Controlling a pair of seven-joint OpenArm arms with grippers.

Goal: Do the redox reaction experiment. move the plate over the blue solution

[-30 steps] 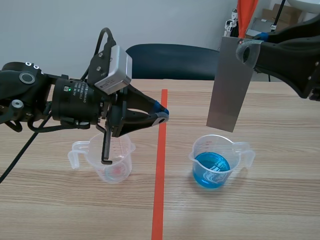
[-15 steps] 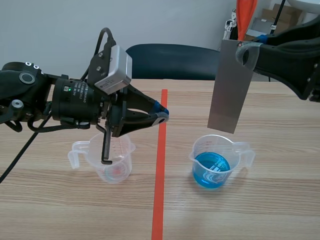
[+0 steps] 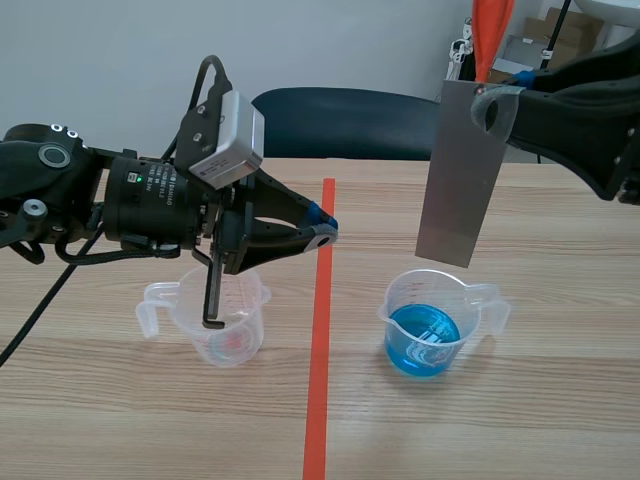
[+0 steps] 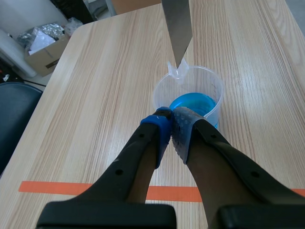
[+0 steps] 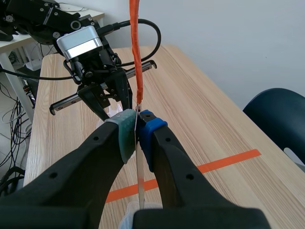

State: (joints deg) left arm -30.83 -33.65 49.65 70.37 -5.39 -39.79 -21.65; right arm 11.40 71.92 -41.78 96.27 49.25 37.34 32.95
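Below right gripper (image 3: 493,102), the clamped metal plate (image 3: 460,180) hangs apart from the blue-solution beaker (image 3: 430,322): open gap under its lower edge. Left gripper (image 3: 326,228), fingers closed, well aside over empty beaker (image 3: 228,318); open passage between them.

Two clear plastic measuring cups stand on the table (image 3: 120,420): one blue solution cup (image 3: 432,322), below the right gripper (image 3: 494,100) and just ahead of the left gripper (image 3: 325,228), and one other cup (image 3: 222,320) beneath the left arm, behind its fingertips. There is a single grey metal plate (image 3: 462,175), pinched at its upper end between the right gripper's pads and hanging down from them above the blue solution cup. The grippers number two, one on each arm; one dark chair (image 3: 345,122) stands beyond them, and one orange-red tape line (image 3: 322,330) passes beneath the left gripper.
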